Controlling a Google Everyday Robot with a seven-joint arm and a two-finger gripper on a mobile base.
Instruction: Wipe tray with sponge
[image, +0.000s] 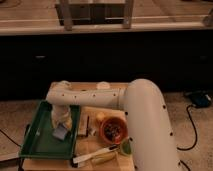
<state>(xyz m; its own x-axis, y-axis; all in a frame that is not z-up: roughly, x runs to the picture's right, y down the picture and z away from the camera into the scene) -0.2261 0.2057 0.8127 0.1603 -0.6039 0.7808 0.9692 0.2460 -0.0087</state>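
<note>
Arm (100, 97): is coming in from the lower right, bending at a thick white elbow and running left across the table (95, 142) toward the tray (37, 145).
Gripper (61, 126): is pointing straight down over the tray's right half, its lower end meeting the top of the sponge (60, 133).
Grip: is shut, but I cannot tell whether it is clamping the sponge, as the lower end is blending into the pale wrist above it.
Sponge: is lying inside the tray, on the green floor near the right rim, about midway between the far and near edges, directly under the gripper.
Tray: is lying flat on the left side of the table, its long sides running away from the camera.
Bowl (114, 130): is standing right of the tray, apart from it, and holding dark bits.
Brush (95, 154): is lying in front of the bowl, its white handle slanting down toward the tray's near right corner.
Lump (100, 116): is sitting, yellow, just behind the bowl's left rim, below the arm.
</note>
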